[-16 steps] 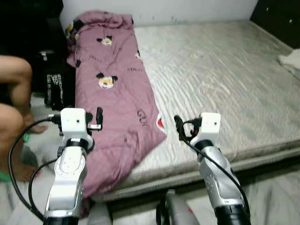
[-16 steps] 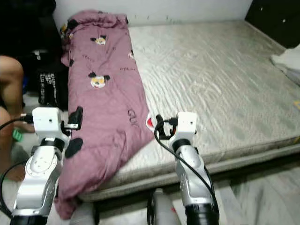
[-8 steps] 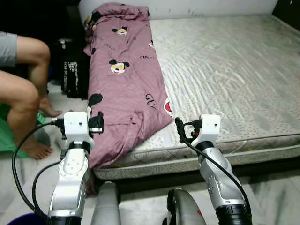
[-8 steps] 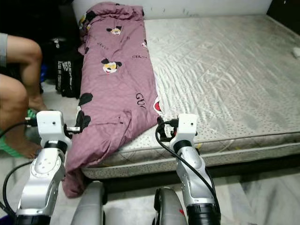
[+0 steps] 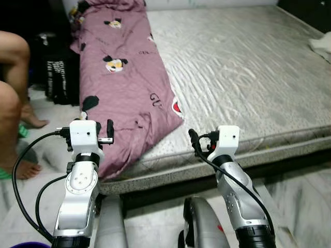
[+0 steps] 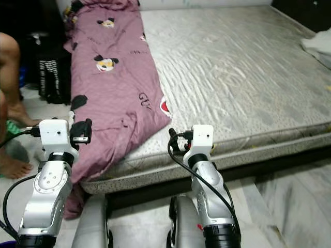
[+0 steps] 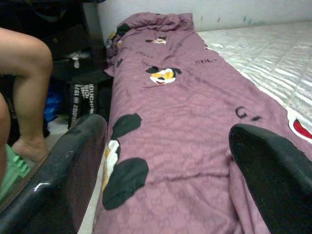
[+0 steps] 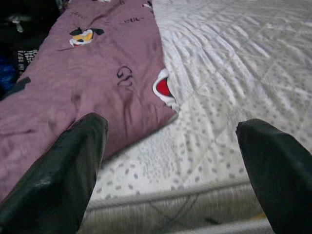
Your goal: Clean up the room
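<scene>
A matt purple cloth blanket (image 5: 121, 88) with a printed pattern is lying over the quilted mattress (image 5: 243, 72), whose pale fabric is giving off a slight sheen. The left gripper's fingers (image 7: 63, 175) are showing glossy black plastic.

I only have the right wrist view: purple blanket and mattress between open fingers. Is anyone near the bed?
Observer: Yes, a person's bare legs are at the bed's left side, beside the purple blanket.
Operator: Where's the left gripper?
Observer: The left gripper hovers open at the blanket's hanging lower corner, not touching it.
Operator: Anything else on the mattress?
Observer: A white cloth lies at the mattress's far right edge.
</scene>
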You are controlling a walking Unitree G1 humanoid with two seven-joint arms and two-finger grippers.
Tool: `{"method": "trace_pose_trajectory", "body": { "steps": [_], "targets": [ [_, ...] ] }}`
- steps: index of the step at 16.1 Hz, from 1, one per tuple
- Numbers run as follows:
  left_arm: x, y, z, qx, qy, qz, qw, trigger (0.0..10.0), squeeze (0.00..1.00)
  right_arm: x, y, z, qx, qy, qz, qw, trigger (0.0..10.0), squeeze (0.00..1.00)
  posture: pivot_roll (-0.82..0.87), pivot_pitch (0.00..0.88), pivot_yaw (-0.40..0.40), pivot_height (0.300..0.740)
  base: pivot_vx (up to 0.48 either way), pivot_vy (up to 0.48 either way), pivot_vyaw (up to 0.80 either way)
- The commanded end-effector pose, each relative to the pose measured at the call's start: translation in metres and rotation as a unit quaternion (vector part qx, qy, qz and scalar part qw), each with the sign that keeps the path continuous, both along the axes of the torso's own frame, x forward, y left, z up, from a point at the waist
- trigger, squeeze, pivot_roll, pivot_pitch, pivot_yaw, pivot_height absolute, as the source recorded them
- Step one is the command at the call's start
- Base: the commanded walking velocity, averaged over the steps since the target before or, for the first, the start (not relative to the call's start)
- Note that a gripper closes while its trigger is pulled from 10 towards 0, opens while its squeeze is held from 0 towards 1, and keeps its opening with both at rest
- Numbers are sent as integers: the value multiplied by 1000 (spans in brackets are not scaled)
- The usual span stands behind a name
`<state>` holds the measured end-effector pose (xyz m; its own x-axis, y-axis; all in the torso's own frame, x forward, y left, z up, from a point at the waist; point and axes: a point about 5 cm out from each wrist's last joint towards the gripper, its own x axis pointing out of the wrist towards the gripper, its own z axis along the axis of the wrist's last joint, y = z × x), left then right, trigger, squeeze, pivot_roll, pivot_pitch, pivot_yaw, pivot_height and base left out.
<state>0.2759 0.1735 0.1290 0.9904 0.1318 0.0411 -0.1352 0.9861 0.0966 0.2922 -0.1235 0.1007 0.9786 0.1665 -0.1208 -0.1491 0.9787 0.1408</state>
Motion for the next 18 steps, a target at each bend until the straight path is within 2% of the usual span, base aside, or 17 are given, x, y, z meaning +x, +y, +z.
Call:
{"method": "trace_pose_trajectory", "body": {
  "steps": [1,13,15,18],
  "targets": [
    [0,1,1,0,0,4,1000,10000,0,0,0,1,3,1,1,1000,10000,0,7,110,-17,518,0,0,0],
    [5,-2,2,-21,-1,-4,1000,10000,0,2,3,3,4,-2,9,1000,10000,0,1,129,-14,518,0,0,0],
    [4,-5,3,-25,-5,-11,1000,10000,0,2,3,3,4,-2,10,1000,10000,0,0,130,-14,518,0,0,619],
    [5,-6,3,-28,-5,-17,999,10000,0,1,3,3,6,-1,10,1000,10000,0,-3,132,-13,518,344,0,140]
  ]
}}
